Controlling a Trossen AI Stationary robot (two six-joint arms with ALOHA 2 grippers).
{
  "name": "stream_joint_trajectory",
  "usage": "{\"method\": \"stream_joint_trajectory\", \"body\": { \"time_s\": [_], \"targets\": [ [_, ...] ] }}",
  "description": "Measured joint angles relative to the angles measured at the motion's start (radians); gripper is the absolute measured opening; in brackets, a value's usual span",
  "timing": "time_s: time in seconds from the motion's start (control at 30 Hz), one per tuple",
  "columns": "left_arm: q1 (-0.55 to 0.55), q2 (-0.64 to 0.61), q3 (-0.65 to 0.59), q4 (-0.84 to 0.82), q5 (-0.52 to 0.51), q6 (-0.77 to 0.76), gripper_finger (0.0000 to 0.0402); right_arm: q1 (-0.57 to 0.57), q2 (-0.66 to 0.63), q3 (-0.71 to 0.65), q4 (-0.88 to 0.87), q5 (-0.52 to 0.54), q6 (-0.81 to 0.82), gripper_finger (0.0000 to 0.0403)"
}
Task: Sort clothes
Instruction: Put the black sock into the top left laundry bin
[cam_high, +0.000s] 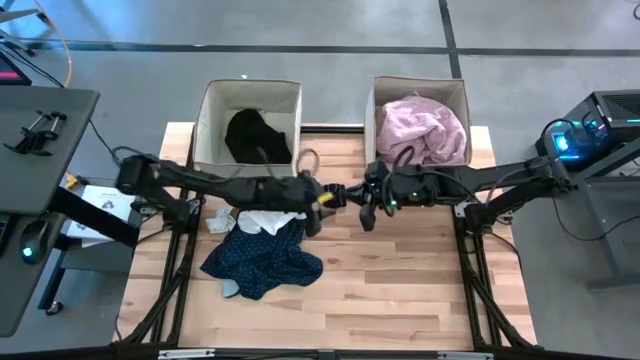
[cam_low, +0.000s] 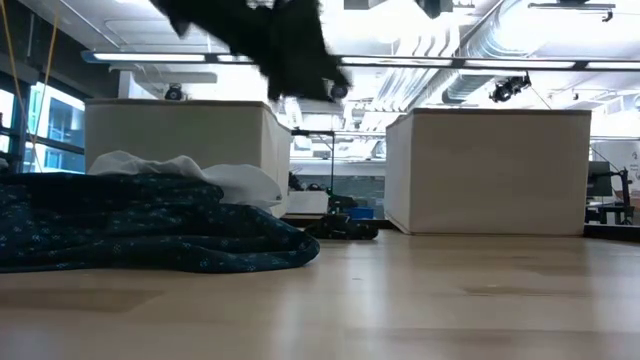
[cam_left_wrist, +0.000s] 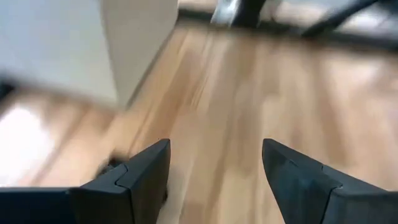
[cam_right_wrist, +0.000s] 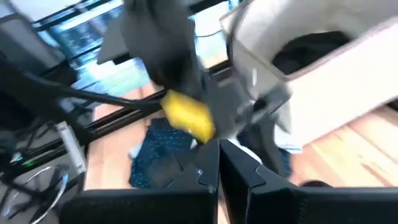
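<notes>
The navy white-dotted dress (cam_high: 262, 256) lies crumpled on the table at front left, and also shows in the low view (cam_low: 130, 235). The white cloth (cam_high: 264, 221) lies on the dress's far edge. The black garment (cam_high: 255, 136) lies inside the left beige box (cam_high: 212, 125). The pink shirt (cam_high: 420, 130) fills the right beige box (cam_high: 372, 118). My left gripper (cam_high: 333, 196) hovers open and empty at the table's middle, right of the dress; its fingers (cam_left_wrist: 149, 171) stand wide apart. My right gripper (cam_high: 364, 207) is shut and empty just right of it, and also shows in the right wrist view (cam_right_wrist: 218, 163).
A small pale item (cam_high: 218, 225) lies at the dress's left. Both boxes stand along the far edge. Bare wood (cam_high: 400, 280) stretches over the table's front right. Stands and equipment flank both sides of the table.
</notes>
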Motion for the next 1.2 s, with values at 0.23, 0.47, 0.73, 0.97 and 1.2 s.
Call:
{"method": "stream_joint_trajectory", "body": {
  "time_s": [0.23, 0.47, 0.73, 0.97, 1.2],
  "targets": [
    [0.072, 0.241, 0.139, -0.154, -0.061, -0.159, 0.0241, 0.076, -0.043, 0.150, -0.169, 0.141, -0.037, 0.0000],
    [0.155, 0.440, 0.269, -0.263, 0.078, -0.170, 0.0210, 0.108, -0.045, 0.244, -0.249, 0.218, -0.071, 0.0000],
    [0.166, 0.490, 0.344, -0.429, 0.073, -0.048, 0.0060, 0.137, -0.037, 0.244, -0.280, 0.253, -0.040, 0.0000],
    [0.153, 0.388, 0.369, -0.503, 0.169, 0.008, 0.0008, 0.138, -0.035, 0.243, -0.283, 0.278, -0.026, 0.0000],
    [0.115, 0.101, 0.377, -0.531, 0.152, 0.041, 0.0003, 0.138, -0.035, 0.243, -0.281, 0.331, -0.052, 0.0000]
  ]
}}
